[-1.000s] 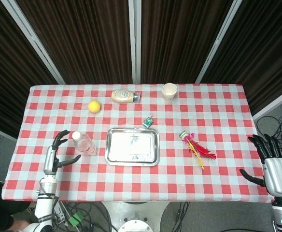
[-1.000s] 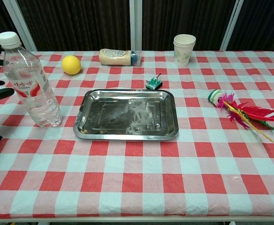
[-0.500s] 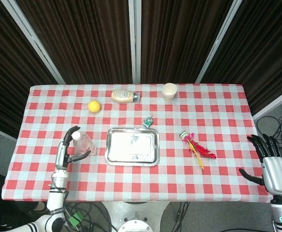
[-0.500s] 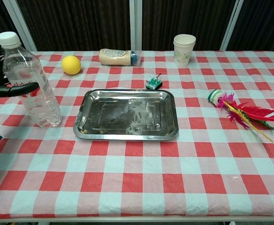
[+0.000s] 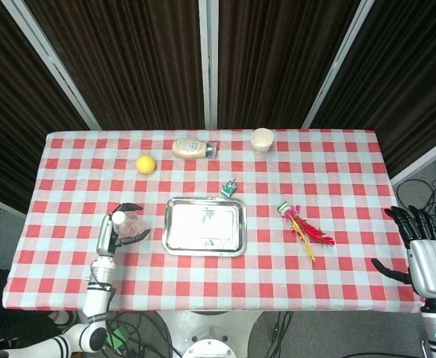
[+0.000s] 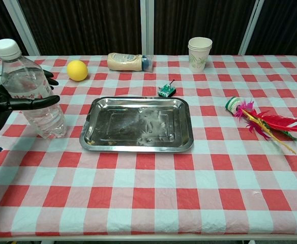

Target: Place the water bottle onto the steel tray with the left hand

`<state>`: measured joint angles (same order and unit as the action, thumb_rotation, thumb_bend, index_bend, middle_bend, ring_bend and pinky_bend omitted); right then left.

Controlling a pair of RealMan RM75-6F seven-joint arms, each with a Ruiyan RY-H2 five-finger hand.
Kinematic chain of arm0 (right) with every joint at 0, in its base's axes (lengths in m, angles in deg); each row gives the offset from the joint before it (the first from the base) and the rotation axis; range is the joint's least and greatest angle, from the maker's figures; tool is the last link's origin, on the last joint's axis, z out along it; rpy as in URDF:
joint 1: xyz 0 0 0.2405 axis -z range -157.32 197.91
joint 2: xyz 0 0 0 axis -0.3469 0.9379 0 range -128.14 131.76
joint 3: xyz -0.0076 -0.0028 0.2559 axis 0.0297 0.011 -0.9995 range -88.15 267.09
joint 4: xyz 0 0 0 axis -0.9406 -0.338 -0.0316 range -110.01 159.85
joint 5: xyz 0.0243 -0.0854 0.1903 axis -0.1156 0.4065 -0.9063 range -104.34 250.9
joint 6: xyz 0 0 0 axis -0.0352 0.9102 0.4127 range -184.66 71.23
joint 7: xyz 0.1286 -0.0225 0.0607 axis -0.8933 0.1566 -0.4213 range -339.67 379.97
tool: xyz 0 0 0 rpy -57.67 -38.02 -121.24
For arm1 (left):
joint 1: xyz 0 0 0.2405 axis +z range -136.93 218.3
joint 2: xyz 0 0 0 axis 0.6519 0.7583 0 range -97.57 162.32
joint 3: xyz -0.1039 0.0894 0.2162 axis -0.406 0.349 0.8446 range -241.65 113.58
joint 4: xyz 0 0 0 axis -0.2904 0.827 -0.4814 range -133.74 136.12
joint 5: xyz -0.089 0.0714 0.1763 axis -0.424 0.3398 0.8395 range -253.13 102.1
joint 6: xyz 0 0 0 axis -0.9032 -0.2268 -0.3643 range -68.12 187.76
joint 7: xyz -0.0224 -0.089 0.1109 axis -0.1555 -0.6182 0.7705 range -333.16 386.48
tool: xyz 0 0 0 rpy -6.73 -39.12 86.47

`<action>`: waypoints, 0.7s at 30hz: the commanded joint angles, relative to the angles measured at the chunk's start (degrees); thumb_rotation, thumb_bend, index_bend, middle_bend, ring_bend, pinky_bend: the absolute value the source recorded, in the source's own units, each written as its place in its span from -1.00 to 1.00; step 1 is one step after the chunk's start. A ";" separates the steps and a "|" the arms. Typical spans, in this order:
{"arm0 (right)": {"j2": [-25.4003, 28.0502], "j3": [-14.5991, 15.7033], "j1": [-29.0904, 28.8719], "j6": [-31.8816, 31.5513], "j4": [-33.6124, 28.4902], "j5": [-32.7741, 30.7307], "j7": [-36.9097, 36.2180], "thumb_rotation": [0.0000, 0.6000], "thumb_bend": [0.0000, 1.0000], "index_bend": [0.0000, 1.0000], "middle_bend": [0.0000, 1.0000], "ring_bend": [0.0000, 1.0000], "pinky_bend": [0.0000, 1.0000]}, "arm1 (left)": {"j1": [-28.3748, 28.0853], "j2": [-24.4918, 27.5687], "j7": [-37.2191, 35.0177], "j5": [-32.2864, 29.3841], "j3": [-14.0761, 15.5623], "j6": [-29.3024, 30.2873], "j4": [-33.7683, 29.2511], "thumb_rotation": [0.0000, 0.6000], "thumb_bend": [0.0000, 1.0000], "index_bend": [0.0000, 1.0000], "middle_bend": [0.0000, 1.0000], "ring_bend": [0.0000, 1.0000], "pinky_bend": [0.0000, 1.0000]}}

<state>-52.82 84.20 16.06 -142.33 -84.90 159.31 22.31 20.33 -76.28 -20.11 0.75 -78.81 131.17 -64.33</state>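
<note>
Since half a second ago, our left hand (image 6: 6, 104) has closed in around the clear plastic water bottle with a white cap (image 6: 29, 91): its dark fingers (image 6: 34, 101) now wrap behind the bottle's middle, the thumb across its front, where before only one finger reached across it, and a second ago the hand stood apart from it near the left edge of the red-and-white checked tablecloth (image 6: 148, 198). We judge the left hand clamped on the bottle. The bottle leans slightly to the left now, its base still on the cloth, just left of the rectangular steel tray (image 6: 137, 124) and not on it. It is transparent, ribbed, holds water, and carries a label with red print that the thumb partly covers. The head view shows our right hand (image 5: 427, 257), fingers spread and holding nothing, off the right edge of the tablecloth; the chest view does not show it at all. The chest view gives the finger wrap and the label, which the head view leaves too small to read. Along the far edge lie a yellow lemon (image 6: 77, 70), a lying mayonnaise bottle (image 6: 129, 62) and a paper cup (image 6: 199, 53); a small green gadget (image 6: 166, 90) sits just behind the tray, and a red feathered shuttlecock (image 6: 260, 119) lies toward the right edge.
</note>
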 commanded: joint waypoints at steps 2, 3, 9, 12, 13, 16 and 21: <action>0.32 0.10 -0.04 0.23 -0.06 -0.03 -0.52 1.00 -0.89 -0.73 -0.76 -1.00 -0.99 | -0.39 0.08 1.02 -0.49 -0.97 0.33 -0.54 1.00 -0.73 0.13 0.19 -0.10 0.03; 0.37 0.10 -0.04 0.21 -0.08 -0.02 -0.64 1.00 -0.89 -0.73 -0.76 -1.00 -0.99 | -0.42 0.26 1.26 -0.52 -1.09 0.40 -0.85 1.00 -0.72 0.15 0.21 -0.08 0.05; 0.71 0.23 -0.03 0.36 -0.25 0.01 -1.30 1.00 -0.89 -0.73 -0.76 -1.00 -0.99 | -1.15 1.90 3.73 -0.46 -2.51 1.18 -4.07 1.00 -0.69 0.28 0.34 0.01 0.13; 0.89 0.23 -0.04 0.36 -0.30 0.05 -1.65 1.00 -0.89 -0.73 -0.76 -1.00 -0.99 | -1.83 3.22 5.37 -0.11 -3.52 1.68 -6.67 1.00 -0.68 0.31 0.38 0.03 0.15; 0.98 0.22 -0.05 0.37 -0.33 0.04 -1.74 1.00 -0.89 -0.73 -0.76 -1.00 -0.99 | -2.35 3.95 6.24 0.05 -4.26 1.82 -8.01 1.00 -0.68 0.31 0.38 0.03 0.15; 1.19 0.14 -0.02 0.27 -0.42 -0.06 -2.06 1.00 -0.89 -0.73 -0.76 -1.00 -0.99 | -4.99 6.70 9.16 0.78 -7.73 1.68 -12.16 1.00 -0.68 0.31 0.38 0.03 0.15; 1.36 0.17 0.06 0.13 -0.49 0.00 -2.33 1.00 -0.89 -0.73 -0.76 -1.00 -0.99 | -10.14 11.74 14.09 0.85 -14.81 0.51 -19.59 1.00 -0.68 0.31 0.38 0.03 0.15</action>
<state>-51.46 84.37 16.12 -142.21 -85.39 159.30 19.99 12.90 -67.30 -8.69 1.58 -90.31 132.39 -80.36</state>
